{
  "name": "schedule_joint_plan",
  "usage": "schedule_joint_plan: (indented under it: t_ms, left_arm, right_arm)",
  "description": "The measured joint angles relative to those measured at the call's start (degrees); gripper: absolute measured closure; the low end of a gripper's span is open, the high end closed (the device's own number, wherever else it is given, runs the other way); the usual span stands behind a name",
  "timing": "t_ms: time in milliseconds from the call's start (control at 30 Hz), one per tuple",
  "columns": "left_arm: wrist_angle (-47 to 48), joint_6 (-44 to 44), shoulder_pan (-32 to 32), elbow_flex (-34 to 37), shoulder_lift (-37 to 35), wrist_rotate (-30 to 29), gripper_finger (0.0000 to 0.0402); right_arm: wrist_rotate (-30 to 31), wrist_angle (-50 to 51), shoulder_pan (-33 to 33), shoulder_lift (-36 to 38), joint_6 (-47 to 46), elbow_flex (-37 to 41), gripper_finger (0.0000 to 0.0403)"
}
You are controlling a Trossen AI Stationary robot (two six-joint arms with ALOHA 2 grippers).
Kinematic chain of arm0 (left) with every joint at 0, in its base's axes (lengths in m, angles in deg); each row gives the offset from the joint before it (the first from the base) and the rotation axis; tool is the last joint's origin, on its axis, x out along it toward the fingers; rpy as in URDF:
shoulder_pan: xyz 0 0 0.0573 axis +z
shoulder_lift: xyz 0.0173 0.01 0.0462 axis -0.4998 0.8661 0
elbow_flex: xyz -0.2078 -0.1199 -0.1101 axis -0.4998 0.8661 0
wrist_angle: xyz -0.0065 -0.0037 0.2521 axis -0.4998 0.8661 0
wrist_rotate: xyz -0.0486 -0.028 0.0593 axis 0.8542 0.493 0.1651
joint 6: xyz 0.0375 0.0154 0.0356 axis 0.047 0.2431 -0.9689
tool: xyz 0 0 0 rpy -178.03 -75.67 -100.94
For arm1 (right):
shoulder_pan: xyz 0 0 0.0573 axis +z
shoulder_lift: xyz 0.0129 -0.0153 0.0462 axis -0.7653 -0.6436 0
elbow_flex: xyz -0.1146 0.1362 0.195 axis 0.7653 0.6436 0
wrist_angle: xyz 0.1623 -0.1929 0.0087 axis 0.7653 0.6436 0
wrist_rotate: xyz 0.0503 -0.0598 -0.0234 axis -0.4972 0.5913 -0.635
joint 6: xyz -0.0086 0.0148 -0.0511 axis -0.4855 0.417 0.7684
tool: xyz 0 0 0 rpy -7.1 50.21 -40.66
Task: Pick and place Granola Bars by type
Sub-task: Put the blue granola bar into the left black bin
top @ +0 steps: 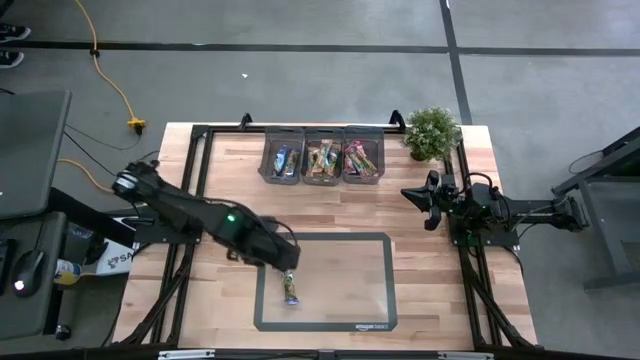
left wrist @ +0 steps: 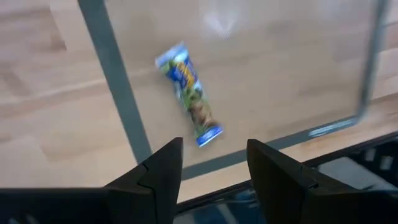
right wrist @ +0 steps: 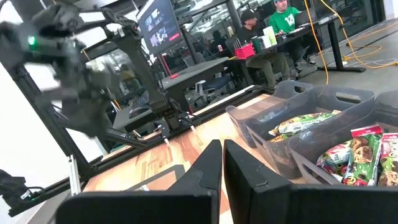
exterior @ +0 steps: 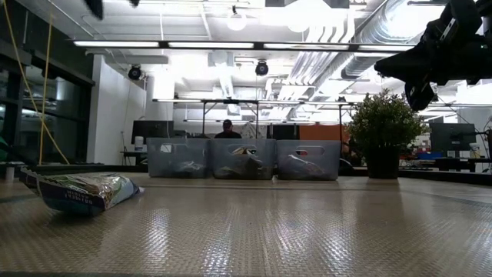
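Some of the bars in the bins (top: 322,157) can be told apart in the right wrist view; the plant (top: 432,132) hides the desk corner at one o'clock.

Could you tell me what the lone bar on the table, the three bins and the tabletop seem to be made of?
Granola bar: thin glossy film or foil wrapper, judging by its sheen and crinkled, printed blue surface in the left wrist view.
Bins: probably moulded plastic, grey and semi-translucent, since the contents show faintly through the walls in the low view.
Tabletop: apparently light wood planks with visible strips and grain, smooth finish.
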Motion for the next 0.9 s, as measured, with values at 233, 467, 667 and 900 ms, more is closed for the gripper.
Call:
schedule_joint_plan:
  t_ms: [233,467,667,900]
  left_arm:
    - [-5.0,1.25,-0.28,-0.01,9.1,2.11,0.0227]
    - [-14.02,-3.07,-0.3,-0.02,14.19,-2.3,0.0227]
    - [-15.56,-2.34,0.13,-0.05,16.64,1.25,0.0227]
    - [-7.65,2.15,0.07,0.12,18.39,6.12,0.0227]
  right_arm:
    - [0.0,0.05,0.0,0.01,0.02,0.0,0.0402]
    - [0.0,0.0,0.0,-0.02,0.02,0.0,0.0402]
    - [-0.02,0.12,0.0,0.0,0.0,0.0,0.0402]
    - [0.0,0.0,0.0,0.0,0.02,0.0,0.0402]
